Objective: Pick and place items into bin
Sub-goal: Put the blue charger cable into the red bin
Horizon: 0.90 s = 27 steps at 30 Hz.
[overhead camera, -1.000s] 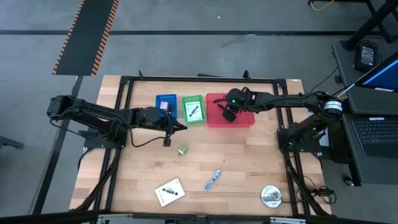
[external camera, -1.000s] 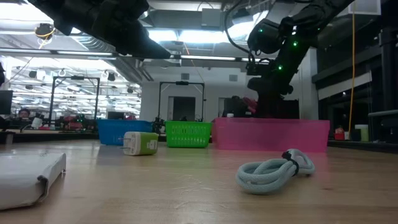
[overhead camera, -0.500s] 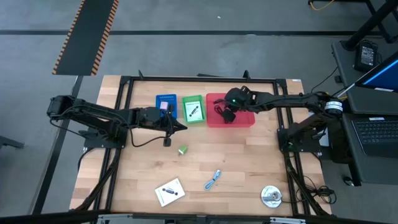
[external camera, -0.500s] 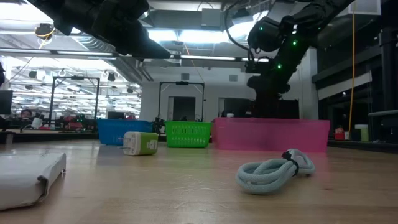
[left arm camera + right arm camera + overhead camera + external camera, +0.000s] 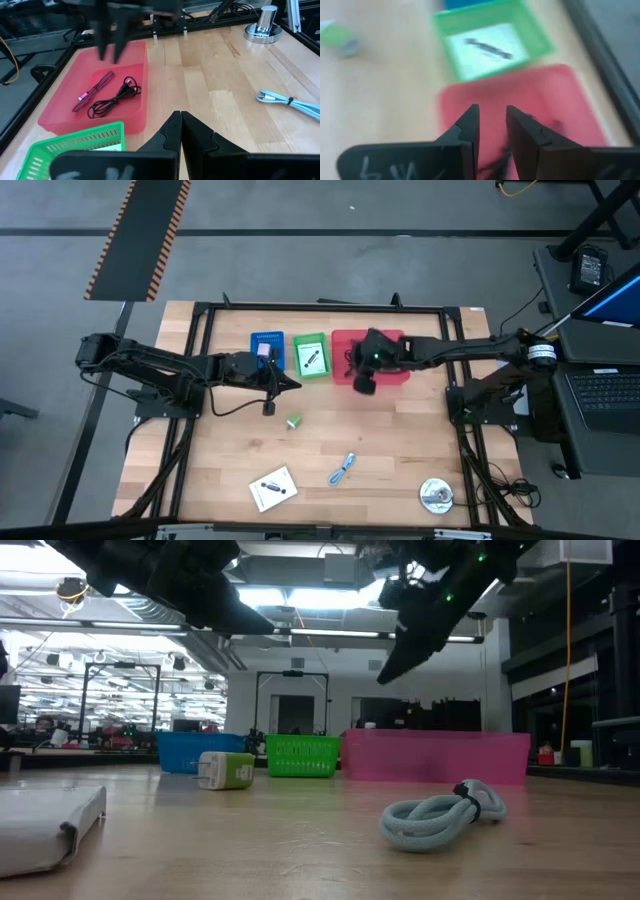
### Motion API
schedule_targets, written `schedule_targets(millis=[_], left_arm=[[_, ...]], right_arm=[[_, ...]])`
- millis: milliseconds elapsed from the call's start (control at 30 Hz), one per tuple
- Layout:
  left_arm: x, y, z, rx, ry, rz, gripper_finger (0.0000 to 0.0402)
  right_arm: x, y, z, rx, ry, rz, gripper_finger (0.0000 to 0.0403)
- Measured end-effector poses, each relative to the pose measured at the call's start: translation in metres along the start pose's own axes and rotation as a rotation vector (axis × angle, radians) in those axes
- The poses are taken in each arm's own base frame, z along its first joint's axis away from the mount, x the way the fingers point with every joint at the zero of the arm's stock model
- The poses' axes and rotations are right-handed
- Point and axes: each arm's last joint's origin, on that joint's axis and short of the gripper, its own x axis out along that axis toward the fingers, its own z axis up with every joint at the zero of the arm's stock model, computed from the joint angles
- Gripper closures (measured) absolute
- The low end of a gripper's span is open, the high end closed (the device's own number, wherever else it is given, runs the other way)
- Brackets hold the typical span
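Note:
A red bin (image 5: 392,370) at the table's far side holds a maroon cable (image 5: 93,91) and a black cable (image 5: 116,97). My right gripper (image 5: 362,383) hangs above the bin's near-left part, open by a narrow gap and empty (image 5: 491,112). My left gripper (image 5: 291,385) waits shut over bare table near the green bin (image 5: 310,355). On the table lie a green-white piece (image 5: 293,421), a light-blue cable loop (image 5: 343,469) and a white printed packet (image 5: 273,488).
A blue bin (image 5: 266,343) stands left of the green bin, which holds a white card with a black piece (image 5: 487,47). A silver round object (image 5: 436,495) sits near the table's near right corner. Bare wood lies between the bins and the loose items.
My right gripper has risen out of the red bin, moved toward the table's near edge and tipped to a slant. The maroon cable that showed beside its fingers a second ago now lies in the bin.

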Motion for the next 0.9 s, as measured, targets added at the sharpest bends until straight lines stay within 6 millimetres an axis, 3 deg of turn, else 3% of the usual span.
schedule_targets(millis=[533,900], left_arm=[[0.000,-0.004,-0.002,-0.078,0.028,-0.017,0.0396],[-0.004,-0.036,0.004,-0.068,-0.013,-0.141,0.0396]], right_arm=[[-0.018,0.090,-0.007,-0.237,-0.034,0.237,0.0327],[-0.017,0.148,-0.027,-0.319,0.002,0.347,0.0326]])
